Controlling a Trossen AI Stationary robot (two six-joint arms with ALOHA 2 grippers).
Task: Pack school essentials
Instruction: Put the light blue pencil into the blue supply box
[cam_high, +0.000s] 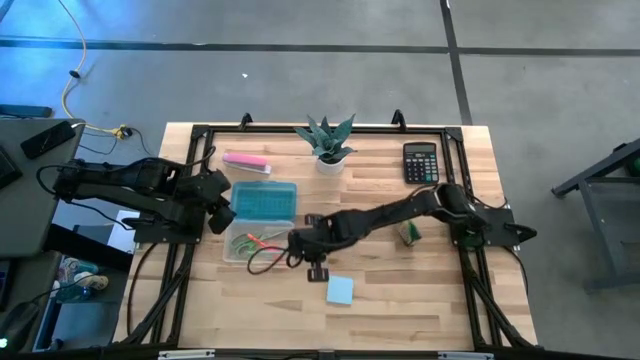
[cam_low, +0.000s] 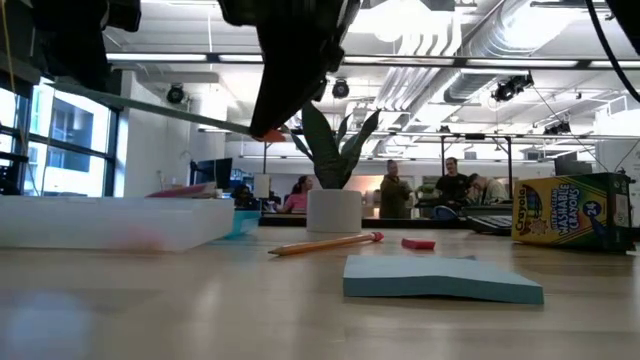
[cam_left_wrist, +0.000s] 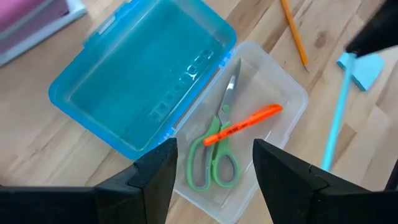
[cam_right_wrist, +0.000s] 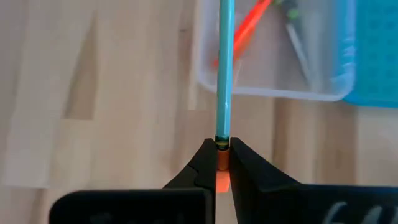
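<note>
An open pencil box lies at the table's left, with its blue lid (cam_high: 264, 203) folded back and its clear base (cam_high: 243, 246) beside it. Green-handled scissors (cam_left_wrist: 214, 146) and an orange marker (cam_left_wrist: 244, 124) lie in the base. My right gripper (cam_high: 299, 244) hangs just right of the base, shut on a teal pencil (cam_right_wrist: 224, 68). My left gripper (cam_left_wrist: 214, 180) hovers open over the box and touches nothing. An orange pencil (cam_low: 325, 243), a pink eraser (cam_low: 418, 243), a blue sticky-note pad (cam_high: 340, 290) and a crayon box (cam_high: 410, 233) lie on the table. My right gripper pinches the teal pencil's eraser end (cam_right_wrist: 222, 144) between its two fingertips. The pencil sticks out sideways from the fingers, crosswise to them, toward the clear base. It is lifted clear of the table, and its far part (cam_right_wrist: 226, 25) reaches over the base's rim.
At the far edge stand a potted plant (cam_high: 328, 140), a black calculator (cam_high: 420, 162) and a long pink bar (cam_high: 246, 161). Bare wood lies along the near edge around the sticky-note pad. People stand in the room beyond the table.
</note>
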